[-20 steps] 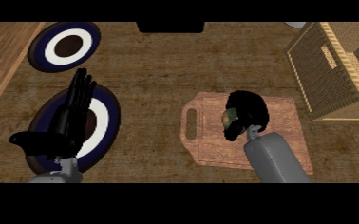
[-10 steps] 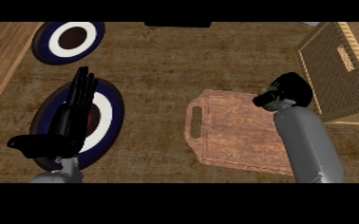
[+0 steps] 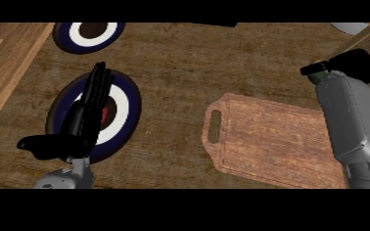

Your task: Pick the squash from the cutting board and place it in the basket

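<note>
**Operator:** Head view. Report the change and its effect on the task.

**Arm:** My right hand [image 3: 345, 63] has travelled from over the cutting board [image 3: 278, 142] to the view's far right edge. The board, now below and to the left of that hand, is bare; the squash is no longer on it. I judge the squash is in transit to the basket, whose edge shows at the far right.

**Operator:** State of the hand? Location of the squash?

**Arm:** Only a dark mass shows at the wrist, so I cannot tell the fingers' state, and the squash is not visible.

**Operator:** Other differences?

**Arm:** My left hand [image 3: 80, 120] rests unchanged, fingers straight, over the near plate [image 3: 127, 108]. The far plate [image 3: 72, 38] lies beyond it.
</note>
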